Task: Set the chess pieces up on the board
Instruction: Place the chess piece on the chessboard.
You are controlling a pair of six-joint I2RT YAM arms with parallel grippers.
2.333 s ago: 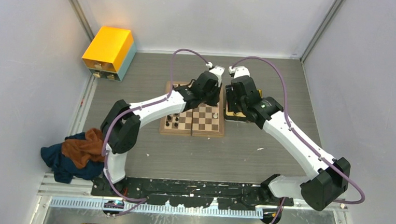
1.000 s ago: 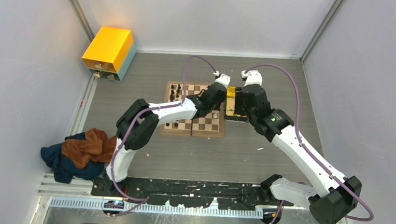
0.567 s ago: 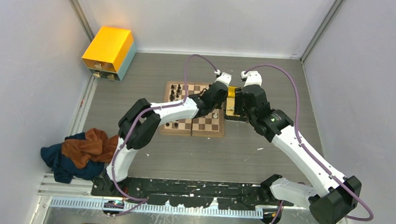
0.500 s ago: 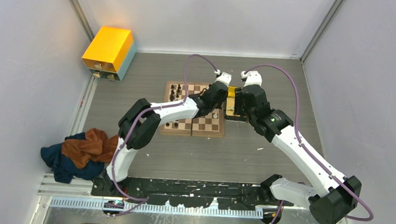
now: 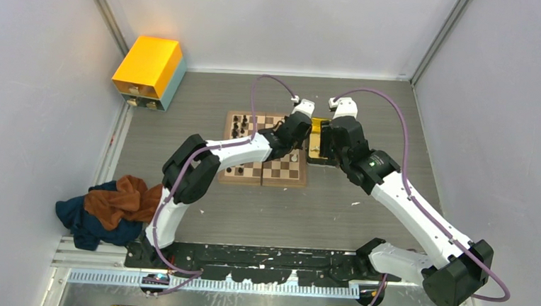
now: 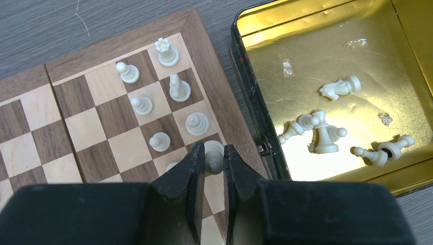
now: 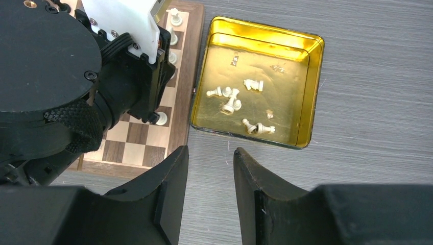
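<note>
Holding entry: left gripper [image 6: 214,153], fingers [image 6: 195,166] pinched together on one cream-white piece [image 6: 213,157]. The piece is upright, over the outermost column of squares just beside the frame on the tray side. Whether its base touches the wood cannot be told.

Board [image 6: 207,71]: wooden, dark and light squares, brown frame, flat on the grey table [image 5: 335,214], with its right edge just beside the gold tray.

Standing white pieces [image 6: 160,141]: six upright in the corner of the board nearest the tray, each on its own square in the two outer columns. One more is partly hidden behind a left finger.

Black pieces [image 5: 239,125]: a small group upright at the far left of the board.

Gold tray [image 6: 245,76]: open and shiny. It holds the loose white pieces [image 6: 339,87], most on their sides: one alone toward the middle, a cluster touching one another, and two at the near right.

Right gripper [image 7: 210,153]: fingers apart with nothing between them, above bare table near the tray's near corner.

Also present: yellow box [image 5: 149,64] at the far left corner; cloth heap [image 5: 104,210] at the left near edge.
</note>
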